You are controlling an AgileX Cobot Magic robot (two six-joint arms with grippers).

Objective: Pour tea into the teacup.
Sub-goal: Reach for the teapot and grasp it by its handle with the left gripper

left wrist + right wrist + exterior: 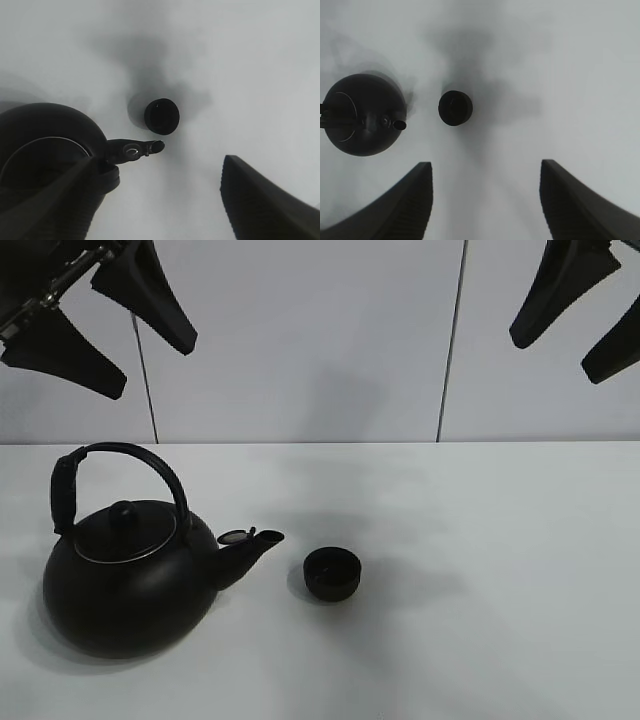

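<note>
A small matte-black teacup (331, 573) stands on the white table, just right of the spout of a big black kettle (125, 575) with an arched handle. The cup also shows in the left wrist view (162, 116) and the right wrist view (455, 107), as does the kettle (47, 150) (365, 114). My left gripper (100, 315) hangs open and empty high above the kettle. My right gripper (585, 310) hangs open and empty high at the upper right. Both are far above the table and touch nothing.
The white table (480, 620) stretches to the right of the cup and in front of it. A pale panelled wall (300, 340) stands behind the table.
</note>
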